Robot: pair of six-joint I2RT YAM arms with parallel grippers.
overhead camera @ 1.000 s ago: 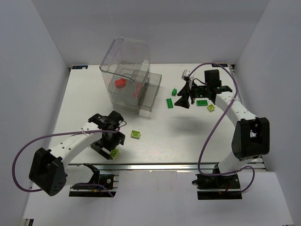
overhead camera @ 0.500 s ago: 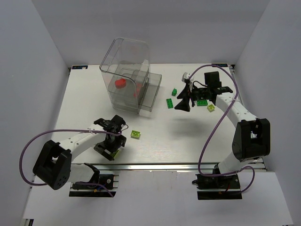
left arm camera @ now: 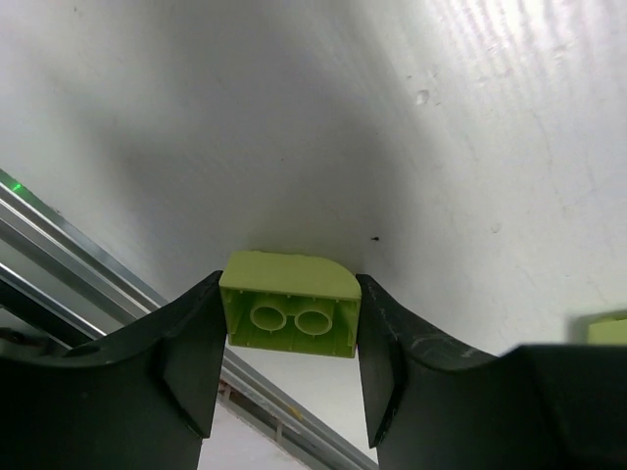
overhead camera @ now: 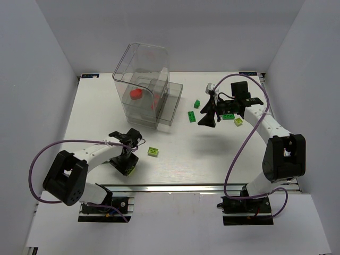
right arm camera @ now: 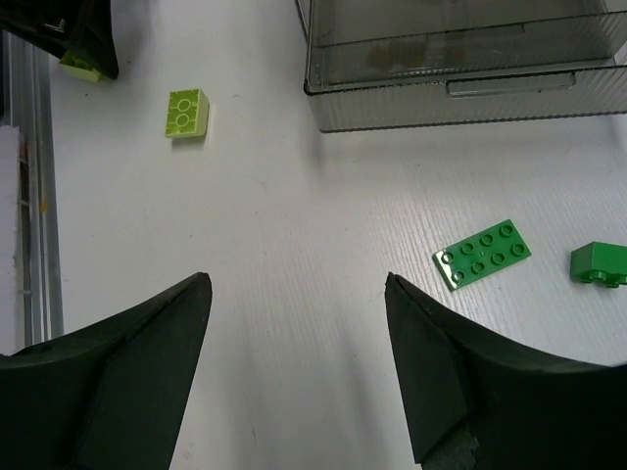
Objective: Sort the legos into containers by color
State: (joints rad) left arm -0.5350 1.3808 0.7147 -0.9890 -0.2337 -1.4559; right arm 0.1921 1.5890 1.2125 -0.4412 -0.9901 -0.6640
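Left wrist view: the left pincer [left arm camera: 287,328] is clamped on a yellow-green brick [left arm camera: 289,284], a finger flush against each side and the hollow underside facing the camera, close by the rail [left arm camera: 59,235] at the counter's [left arm camera: 441,147] near edge. Over on the right, the right pincer [right arm camera: 296,284] hangs spread wide, gripping nothing, above the counter. A green plate [right arm camera: 484,254] lies nearby and the clear box [overhead camera: 143,85] stands beyond, a red brick [overhead camera: 135,94] inside.

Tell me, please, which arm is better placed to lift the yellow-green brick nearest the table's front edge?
Left. The left pincer straddles that small yellow-green plastic brick, fingers touching both its sides, whereas the right pincer hangs open across the table near the flat dark green studded plate.
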